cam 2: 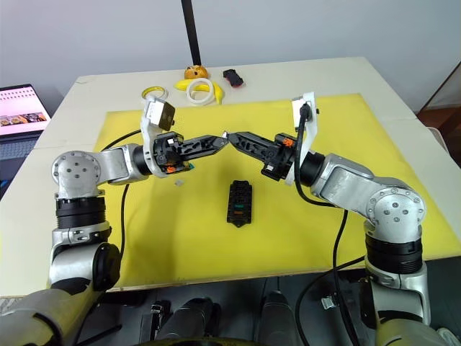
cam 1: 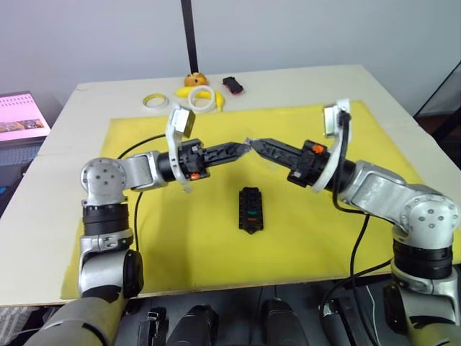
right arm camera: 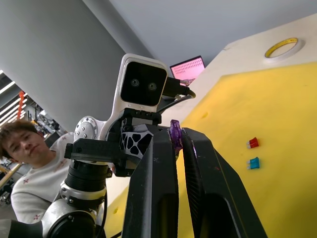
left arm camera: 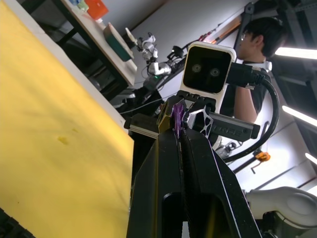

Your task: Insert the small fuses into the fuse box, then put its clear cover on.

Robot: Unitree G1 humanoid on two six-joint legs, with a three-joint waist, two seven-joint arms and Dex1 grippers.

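Your left pincer [cam 1: 243, 148] and right pincer [cam 1: 256, 143] meet tip to tip above the middle of the yellow mat [cam 1: 302, 231], both clenched on one purple fuse [left arm camera: 178, 116]; which pincer carries it you cannot tell. The mat covers most of the pale tabletop [cam 1: 65, 137], with grey walls behind. The fuse box [cam 1: 251, 210], black with teal and orange spots in its slots, lies below on the mat, nearer the tabletop's front edge. A red fuse [right arm camera: 252, 143] and a teal fuse [right arm camera: 253, 163] lie loose on the mat.
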